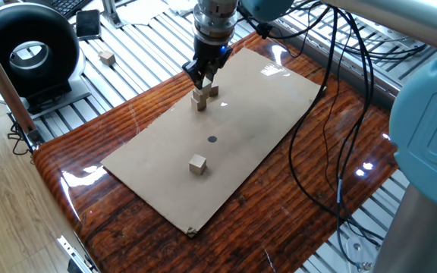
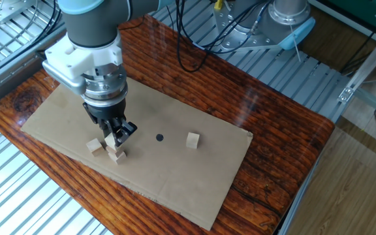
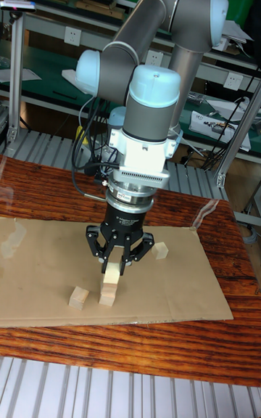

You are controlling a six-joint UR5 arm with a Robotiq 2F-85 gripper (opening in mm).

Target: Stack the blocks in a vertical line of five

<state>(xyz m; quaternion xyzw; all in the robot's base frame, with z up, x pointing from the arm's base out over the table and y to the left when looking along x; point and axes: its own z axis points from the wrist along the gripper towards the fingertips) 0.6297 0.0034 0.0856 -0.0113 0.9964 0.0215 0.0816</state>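
My gripper [image 2: 113, 138] [image 3: 113, 265] [image 1: 205, 79] hangs over the left part of the cardboard sheet [image 2: 175, 170], shut on a small tan wooden block [image 3: 112, 268]. That block rests on top of a short stack of blocks [image 2: 117, 155] [image 3: 108, 293] [image 1: 200, 101]. A single block [image 2: 94, 145] [image 3: 78, 297] [image 1: 213, 90] lies right beside the stack. One more block [image 2: 192, 140] [image 3: 161, 250] [image 1: 197, 164] sits apart, past the black dot [image 2: 160, 138]. The fingers partly hide the held block.
The cardboard lies on a glossy wooden table [image 2: 273, 130] ringed by metal slats. Another small cube [image 1: 108, 57] lies off the table on the slats near a black round device [image 1: 25, 53]. Cables [image 1: 340, 98] hang over the table's far side.
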